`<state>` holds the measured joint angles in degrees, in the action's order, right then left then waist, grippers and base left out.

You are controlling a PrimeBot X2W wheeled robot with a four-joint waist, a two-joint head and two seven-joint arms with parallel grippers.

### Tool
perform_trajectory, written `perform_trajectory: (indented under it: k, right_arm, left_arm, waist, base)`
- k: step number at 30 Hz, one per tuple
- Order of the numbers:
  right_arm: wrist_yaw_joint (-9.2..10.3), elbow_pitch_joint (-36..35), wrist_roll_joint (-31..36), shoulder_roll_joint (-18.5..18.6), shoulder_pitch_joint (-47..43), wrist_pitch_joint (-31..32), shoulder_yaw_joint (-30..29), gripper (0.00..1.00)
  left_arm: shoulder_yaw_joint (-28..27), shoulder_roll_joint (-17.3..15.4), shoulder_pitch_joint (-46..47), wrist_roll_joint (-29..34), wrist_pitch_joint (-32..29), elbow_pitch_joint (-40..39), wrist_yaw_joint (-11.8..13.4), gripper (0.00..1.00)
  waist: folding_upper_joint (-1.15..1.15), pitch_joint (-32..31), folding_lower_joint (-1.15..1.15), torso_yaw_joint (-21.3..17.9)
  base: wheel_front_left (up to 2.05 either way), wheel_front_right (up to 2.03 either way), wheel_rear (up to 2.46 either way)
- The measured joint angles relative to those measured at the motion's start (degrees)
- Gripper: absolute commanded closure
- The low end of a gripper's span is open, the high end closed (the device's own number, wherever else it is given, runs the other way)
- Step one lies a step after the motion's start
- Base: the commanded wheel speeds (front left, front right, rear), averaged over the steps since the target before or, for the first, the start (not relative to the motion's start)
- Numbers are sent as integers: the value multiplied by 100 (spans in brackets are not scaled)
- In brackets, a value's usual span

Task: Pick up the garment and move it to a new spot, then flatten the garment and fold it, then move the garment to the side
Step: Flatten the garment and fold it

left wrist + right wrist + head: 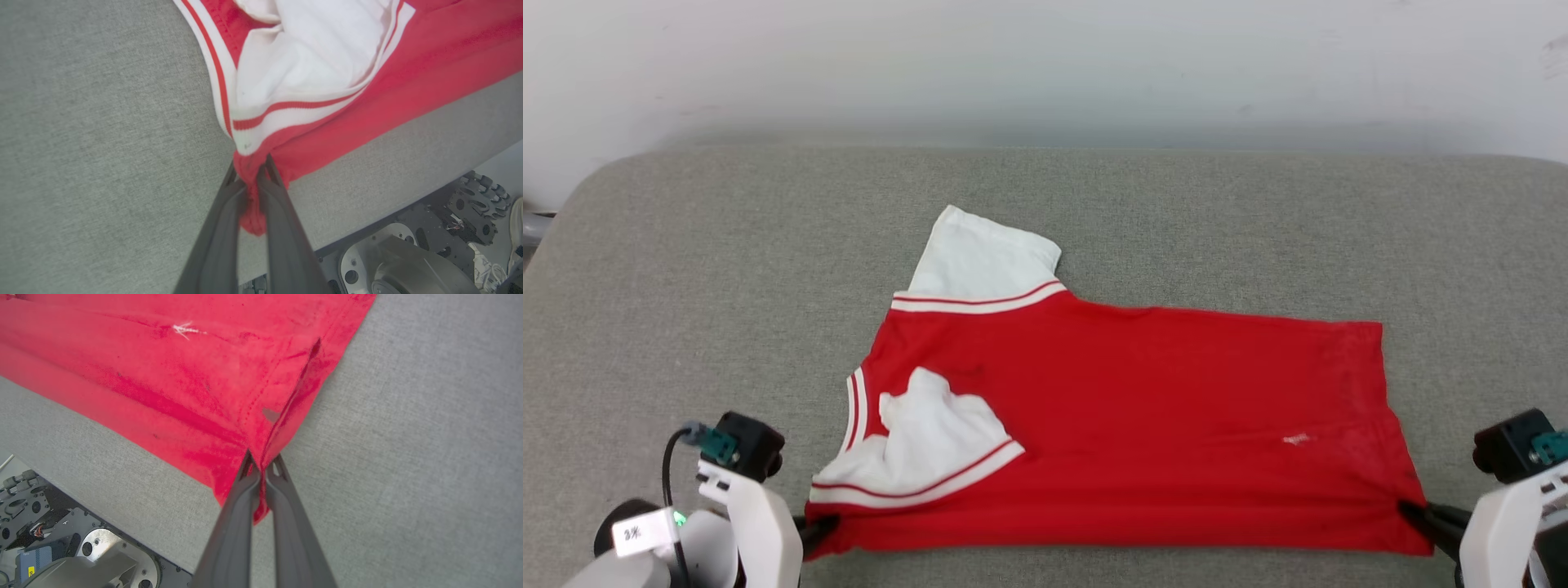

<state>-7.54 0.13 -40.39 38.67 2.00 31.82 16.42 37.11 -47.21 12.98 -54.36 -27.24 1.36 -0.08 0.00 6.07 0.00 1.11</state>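
From the head view, the red jersey-cloth garment with white short sleeves (1143, 425) is lying flat in the middle of the grey woven cushion top (686, 286). One white sleeve (935, 433) is lying folded over the red body at 8 o'clock. My left gripper (821, 527) is pinching the near corner at 7 o'clock and my right gripper (1417, 514) the near corner at 4 o'clock.

In the left wrist view, the left gripper (250, 171) is pressing together on a bunch of red cloth below the striped trim.

In the right wrist view, the right gripper (263, 463) is nipping the hem corner, with only little cloth inside.

I am judging that both arms should be rising together, level, holding the near edge tight so the thin right pinch is not slipping.
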Motion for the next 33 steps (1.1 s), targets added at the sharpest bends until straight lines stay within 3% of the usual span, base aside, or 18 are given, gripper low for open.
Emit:
perform_trajectory:
  k: [7,12,21,22,23,33]
  right_arm:
    - [0,-167,7,-53,-587,328,-439,100]
    - [-1,31,53,-187,-765,441,-566,100]
    - [-1,626,131,-454,-816,126,-494,100]
    - [-1,667,144,-470,-816,57,-476,66]
    - [-1,697,149,-504,-816,-65,-487,0]
    - [3,327,503,-816,-786,-1354,-1162,0]
  left_arm:
    - [48,-30,-454,-140,80,-111,119,100]
    - [146,118,-593,-205,122,77,133,100]
    - [240,387,-640,-249,279,677,9,100]
    - [238,416,-640,-253,330,731,8,82]
    - [233,438,-641,-234,392,764,9,0]
    - [-163,67,-704,-179,855,211,221,0]
  waist:
    - [0,0,0,-8]
    - [0,49,0,9]
    - [0,71,0,73]
    - [0,49,0,82]
    - [0,24,0,89]
    - [0,-248,0,141]
  base:
    - [0,0,0]
    - [0,0,0]
    - [0,0,0]
    - [0,0,0]
    - [0,0,0]
    - [0,0,0]
